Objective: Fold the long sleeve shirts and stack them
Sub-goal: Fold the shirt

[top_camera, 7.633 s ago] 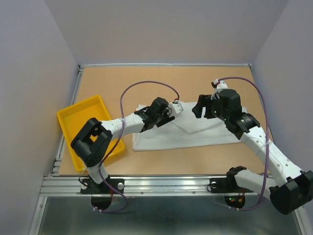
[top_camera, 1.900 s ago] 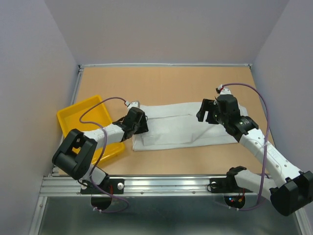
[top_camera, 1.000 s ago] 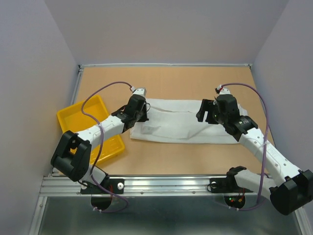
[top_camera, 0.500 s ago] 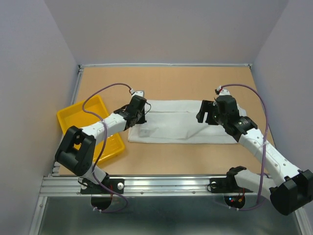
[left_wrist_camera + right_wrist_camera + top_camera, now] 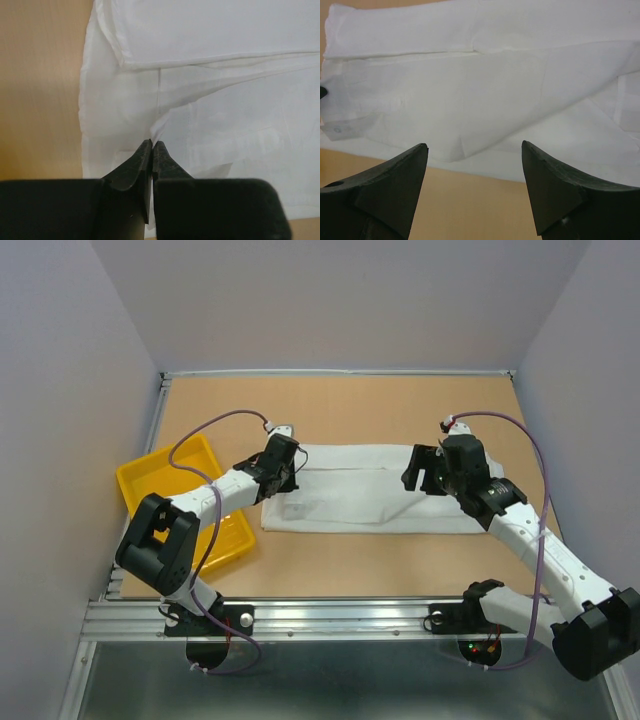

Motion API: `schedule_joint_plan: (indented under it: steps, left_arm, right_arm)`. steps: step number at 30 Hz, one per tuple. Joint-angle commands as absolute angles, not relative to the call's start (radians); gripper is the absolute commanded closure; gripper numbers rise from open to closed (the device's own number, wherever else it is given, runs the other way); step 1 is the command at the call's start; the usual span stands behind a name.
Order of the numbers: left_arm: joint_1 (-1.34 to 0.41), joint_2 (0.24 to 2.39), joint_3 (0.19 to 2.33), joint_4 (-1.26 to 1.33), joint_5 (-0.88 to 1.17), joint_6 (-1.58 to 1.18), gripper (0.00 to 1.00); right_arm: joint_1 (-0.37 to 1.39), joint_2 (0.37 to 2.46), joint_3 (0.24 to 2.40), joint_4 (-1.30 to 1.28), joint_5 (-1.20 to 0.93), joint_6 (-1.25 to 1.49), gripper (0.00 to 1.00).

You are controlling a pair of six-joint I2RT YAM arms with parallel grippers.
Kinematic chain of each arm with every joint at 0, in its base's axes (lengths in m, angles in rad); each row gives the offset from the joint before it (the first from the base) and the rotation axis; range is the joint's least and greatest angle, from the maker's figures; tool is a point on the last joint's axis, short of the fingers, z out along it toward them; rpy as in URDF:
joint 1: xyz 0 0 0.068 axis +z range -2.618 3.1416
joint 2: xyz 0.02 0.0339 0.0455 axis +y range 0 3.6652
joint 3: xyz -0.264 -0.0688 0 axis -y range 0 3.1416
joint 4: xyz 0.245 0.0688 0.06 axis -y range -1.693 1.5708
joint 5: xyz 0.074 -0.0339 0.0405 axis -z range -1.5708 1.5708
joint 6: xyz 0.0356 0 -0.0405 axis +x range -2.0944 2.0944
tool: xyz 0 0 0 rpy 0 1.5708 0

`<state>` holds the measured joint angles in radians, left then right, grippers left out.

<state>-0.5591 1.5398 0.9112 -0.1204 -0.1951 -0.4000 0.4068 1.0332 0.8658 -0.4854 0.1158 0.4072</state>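
A white long sleeve shirt (image 5: 360,495) lies folded into a long flat strip across the middle of the table. At its left end, my left gripper (image 5: 286,476) points down onto the cloth. The left wrist view has the jaws of the left gripper (image 5: 152,145) pressed together on a small raised ridge of shirt (image 5: 225,60) fabric. My right gripper (image 5: 418,472) hovers over the strip's right part. Its fingers (image 5: 395,175) stand wide apart above the shirt (image 5: 485,85) edge, with nothing between them.
A yellow tray (image 5: 150,485) sits at the left, partly under the left arm's forearm. Bare tan tabletop (image 5: 340,410) lies beyond and in front of the shirt. An aluminium rail (image 5: 330,612) runs along the near edge, and grey walls enclose the table.
The shirt's left end, slanted and bunched several seconds ago, now lies square as a strip. My left gripper moved to and closed at that end. The right arm stayed still.
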Motion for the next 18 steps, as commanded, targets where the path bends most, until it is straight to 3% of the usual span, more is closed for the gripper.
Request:
schedule_joint_plan:
  steps: [1, 18]
  left_arm:
    - [-0.557, 1.525, 0.98, -0.107, -0.245, -0.35, 0.89]
    - [-0.542, 1.641, 1.109, -0.078, -0.308, -0.267, 0.86]
  right_arm:
    - [0.405, 1.012, 0.848, -0.448, 0.124, 0.396, 0.2]
    - [0.405, 1.043, 0.819, -0.433, 0.167, 0.426, 0.2]
